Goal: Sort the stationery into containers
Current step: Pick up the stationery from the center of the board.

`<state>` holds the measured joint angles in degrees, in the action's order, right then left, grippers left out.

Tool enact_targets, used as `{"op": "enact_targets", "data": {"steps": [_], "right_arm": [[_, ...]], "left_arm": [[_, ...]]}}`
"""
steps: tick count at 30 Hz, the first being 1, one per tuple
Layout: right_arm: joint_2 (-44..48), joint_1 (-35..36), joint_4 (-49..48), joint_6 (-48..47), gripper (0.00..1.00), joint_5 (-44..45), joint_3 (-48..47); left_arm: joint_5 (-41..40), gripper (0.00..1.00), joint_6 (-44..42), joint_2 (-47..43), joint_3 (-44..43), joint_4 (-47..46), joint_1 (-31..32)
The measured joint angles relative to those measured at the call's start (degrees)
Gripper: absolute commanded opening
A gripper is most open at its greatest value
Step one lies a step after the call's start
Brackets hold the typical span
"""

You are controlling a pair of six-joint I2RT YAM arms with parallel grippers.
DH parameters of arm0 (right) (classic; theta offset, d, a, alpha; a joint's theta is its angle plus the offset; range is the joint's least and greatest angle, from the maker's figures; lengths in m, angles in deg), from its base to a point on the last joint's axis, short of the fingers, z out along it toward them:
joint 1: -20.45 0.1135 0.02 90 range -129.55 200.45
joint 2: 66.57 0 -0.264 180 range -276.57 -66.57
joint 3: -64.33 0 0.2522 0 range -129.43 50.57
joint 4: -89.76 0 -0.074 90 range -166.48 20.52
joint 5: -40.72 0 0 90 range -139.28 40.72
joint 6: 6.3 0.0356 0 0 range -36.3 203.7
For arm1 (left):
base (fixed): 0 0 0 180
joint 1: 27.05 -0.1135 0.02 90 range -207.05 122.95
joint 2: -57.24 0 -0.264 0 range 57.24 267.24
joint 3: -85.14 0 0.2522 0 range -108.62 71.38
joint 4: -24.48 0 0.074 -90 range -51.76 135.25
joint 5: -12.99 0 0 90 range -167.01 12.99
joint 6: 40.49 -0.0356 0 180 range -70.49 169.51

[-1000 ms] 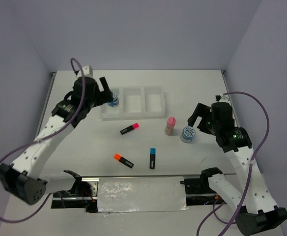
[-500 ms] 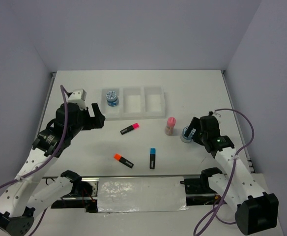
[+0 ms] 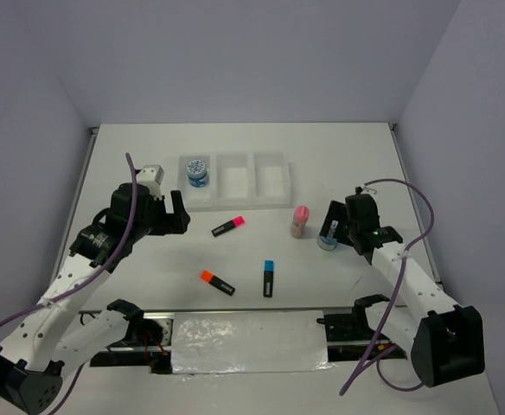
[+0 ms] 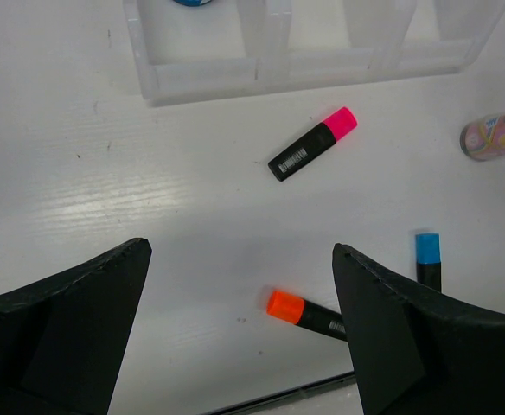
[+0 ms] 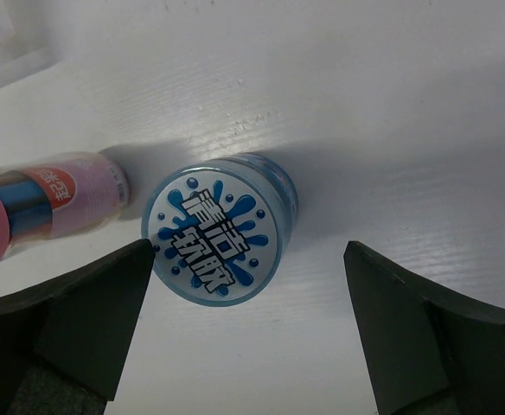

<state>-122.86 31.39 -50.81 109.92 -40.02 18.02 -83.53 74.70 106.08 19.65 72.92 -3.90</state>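
The white three-compartment tray (image 3: 233, 205) stands at the back, with one blue-and-white jar (image 3: 197, 170) in its left compartment. The pink-capped marker (image 3: 228, 226), orange-capped marker (image 3: 217, 282) and blue-capped marker (image 3: 268, 277) lie on the table. The tan pink-capped cylinder (image 3: 300, 220) stands beside the second jar (image 3: 326, 241). My left gripper (image 3: 176, 213) is open and empty, left of the pink-capped marker (image 4: 313, 143) and above the orange-capped one (image 4: 309, 313). My right gripper (image 3: 332, 226) is open just above the second jar (image 5: 218, 229), which sits toward its left finger.
The cylinder (image 5: 45, 203) stands just off the jar's left side. The tray's front wall (image 4: 201, 73) is at the top of the left wrist view. A metal rail (image 3: 244, 341) runs along the table's near edge.
My left gripper drew back from the tray, leaving a jar in the left compartment, and came down left of the pink-capped marker. My right gripper moved left and down over the second jar.
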Motion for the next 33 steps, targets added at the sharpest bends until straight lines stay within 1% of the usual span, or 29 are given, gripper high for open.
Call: {"op": "enact_targets", "data": {"steps": [15, 23, 26, 29, 31, 32, 33], "right_arm": [[0.26, 0.0, -1.33, -2.99, 0.96, -3.1, -0.2], [-3.91, 0.02, -2.58, -3.45, 0.88, -3.85, -0.2], [-4.28, 0.04, -2.97, -3.74, 0.79, -3.78, -0.2], [-4.96, 0.07, -3.65, -4.04, 0.67, -3.69, -0.24], [-5.51, 0.04, -3.87, -4.48, 0.57, -3.61, -0.57], [-5.88, 0.04, -3.93, -4.7, 0.46, -3.58, -0.83], [-6.25, 0.04, -4.02, -4.9, 0.4, -3.61, -1.07]], "left_arm": [[0.42, 0.99, -1.07, 0.07, 0.0, 0.0, -0.66], [0.92, 0.99, -1.2, 0.28, 0.0, 0.0, -0.87], [0.92, 0.99, -1.25, 0.39, 0.0, -0.02, -0.92], [0.92, 0.99, -1.25, 0.59, 0.0, -0.02, -0.94], [0.92, 0.99, -1.27, 0.66, 0.0, -0.02, -0.96], [0.92, 0.99, -1.27, 0.7, 0.0, -0.02, -0.96], [0.92, 0.99, -1.27, 0.79, 0.0, -0.02, -0.96]]}}
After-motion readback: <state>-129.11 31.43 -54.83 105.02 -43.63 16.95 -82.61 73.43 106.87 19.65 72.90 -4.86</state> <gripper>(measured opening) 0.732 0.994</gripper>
